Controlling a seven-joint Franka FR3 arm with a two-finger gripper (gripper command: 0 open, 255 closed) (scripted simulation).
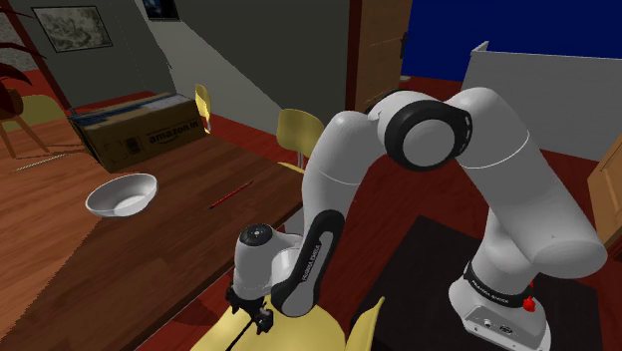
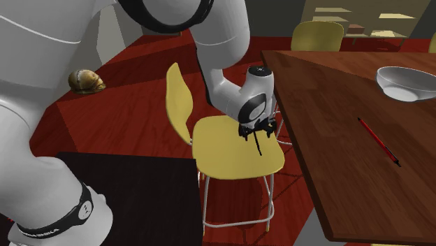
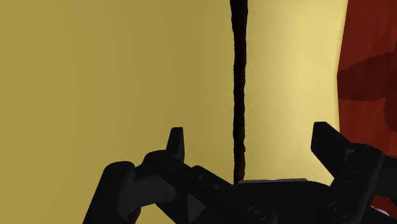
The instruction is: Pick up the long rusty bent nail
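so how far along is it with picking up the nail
Done: the gripper is down over the yellow chair seat, straddling the long dark nail. Not yet made: the grasp, since the fingers stand apart, clear of the nail on both sides. Left: shut on it and lift it off the seat.

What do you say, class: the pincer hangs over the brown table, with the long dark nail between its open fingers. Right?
Not quite. The pincer hangs over the yellow chair seat, beside the brown table, as the second exterior view shows. The long dark nail does run between its open fingers.
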